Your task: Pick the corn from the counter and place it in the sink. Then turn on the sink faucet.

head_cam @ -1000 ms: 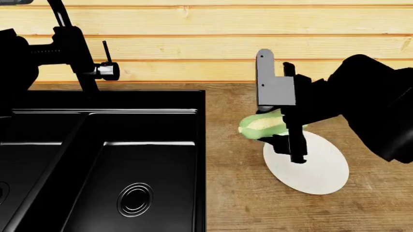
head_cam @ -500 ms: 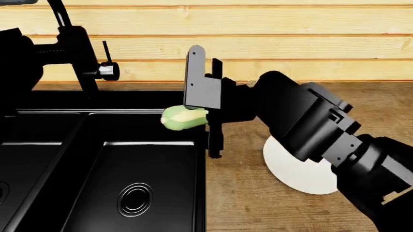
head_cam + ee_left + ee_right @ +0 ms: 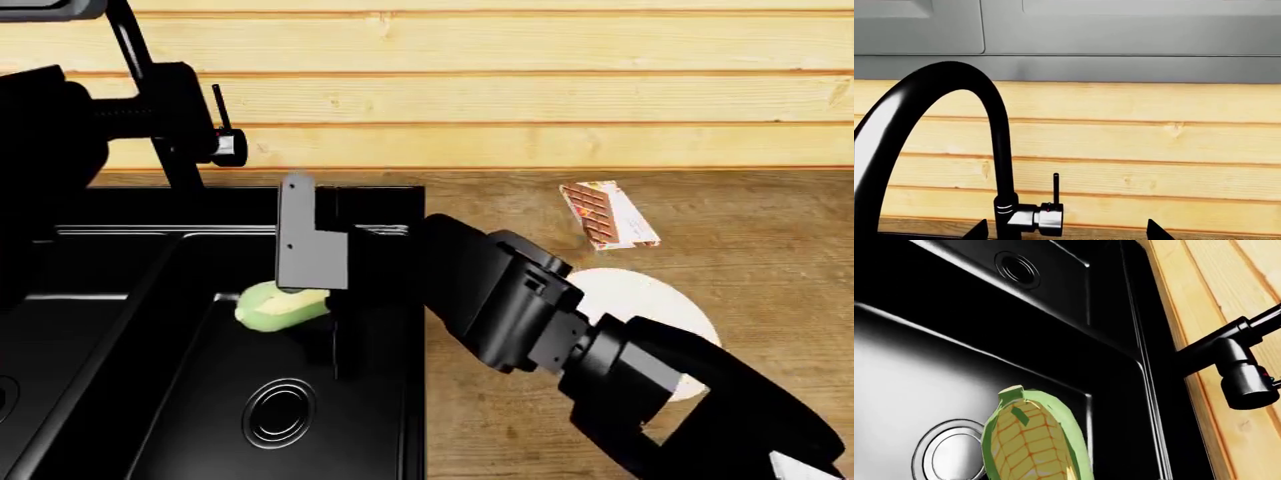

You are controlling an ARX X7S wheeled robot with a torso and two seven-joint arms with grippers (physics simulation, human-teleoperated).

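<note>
Pinching the corn (image 3: 280,306) over the sink (image 3: 160,390), right gripper (image 3: 318,312) should lower before letting go.

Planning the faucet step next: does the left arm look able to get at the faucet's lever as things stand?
Probably yes. In the left wrist view the slim lever stands upright beside the faucet with nothing in front of it. The right tool holds the corn over the sink, away from it.

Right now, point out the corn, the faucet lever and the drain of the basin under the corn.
corn (image 3: 280,306), head view, on its green husk.
faucet lever (image 3: 1055,187), left wrist view, on its upright stem.
drain (image 3: 278,412), head view, on its ringed centre.
</note>
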